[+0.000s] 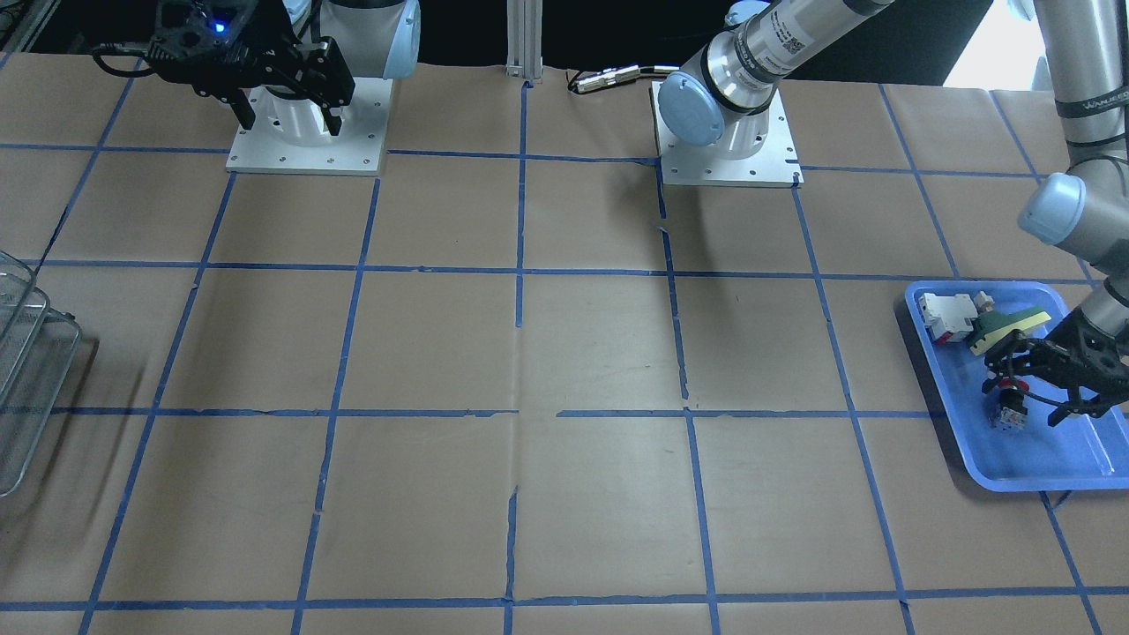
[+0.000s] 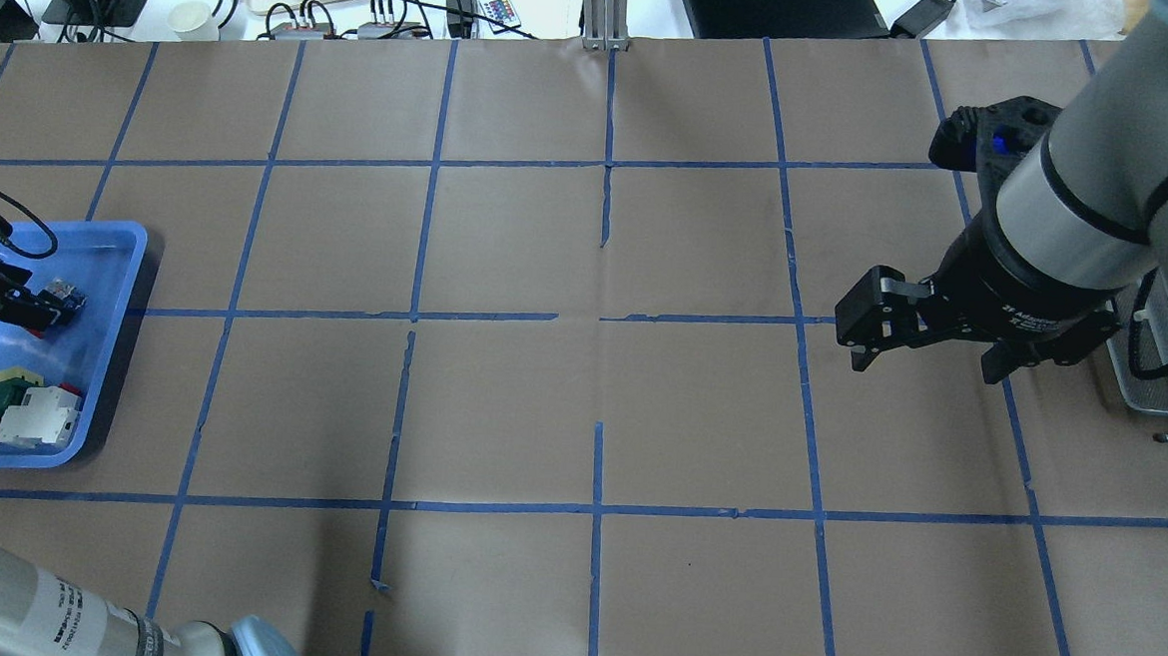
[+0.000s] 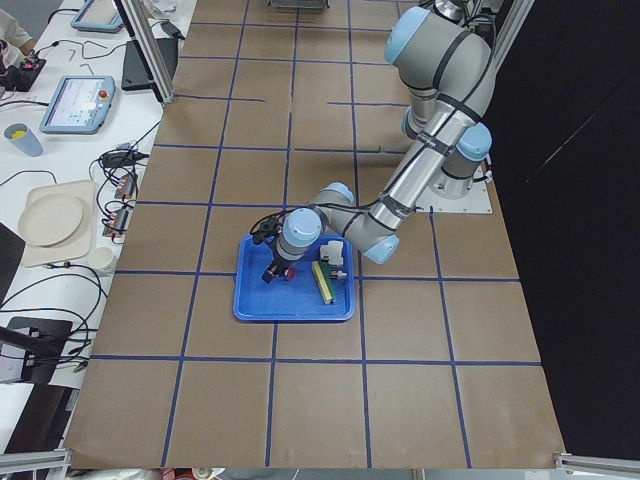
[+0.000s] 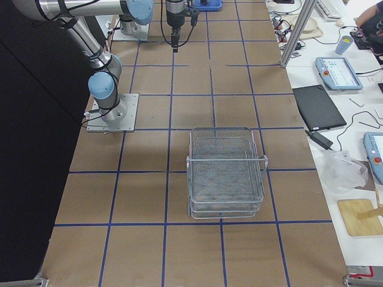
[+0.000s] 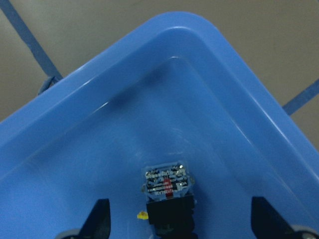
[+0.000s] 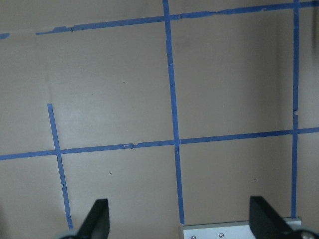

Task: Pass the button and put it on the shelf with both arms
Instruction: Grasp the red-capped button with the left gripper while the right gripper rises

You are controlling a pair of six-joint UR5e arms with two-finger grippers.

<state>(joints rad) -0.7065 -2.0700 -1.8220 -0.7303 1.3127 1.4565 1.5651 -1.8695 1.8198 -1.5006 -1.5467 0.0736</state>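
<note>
Step in hand: the opening pick-up. I judge the left arm is lining up to grasp the button [image 5: 166, 184], with nothing lifted yet.
Left tool [image 5: 182, 218]: fingers spread wide and low over the blue tray [image 1: 1041, 481], one on each side of the button. Neither appears to touch it.
Button: lying in the tray at the right edge of the front-facing view, below the white-and-red block [image 1: 945, 316] and the green-and-yellow wedge [image 1: 1010, 326], apart from both.
Right tool [image 2: 922, 358]: spread and empty, hanging above bare desk [image 2: 579, 418] at the right of the overhead view.
Shelf [image 4: 227, 173]: at the far end of the desk from the tray, nothing visible on its top level.
Next move: probably a short drop so the fingers reach the blocky body, then pressing together squarely. The piece is small and may twist or skid on smooth plastic.
After that: lift clear of the tray rim, carry it to mid-desk, and hand it to the right arm for placing.
</note>
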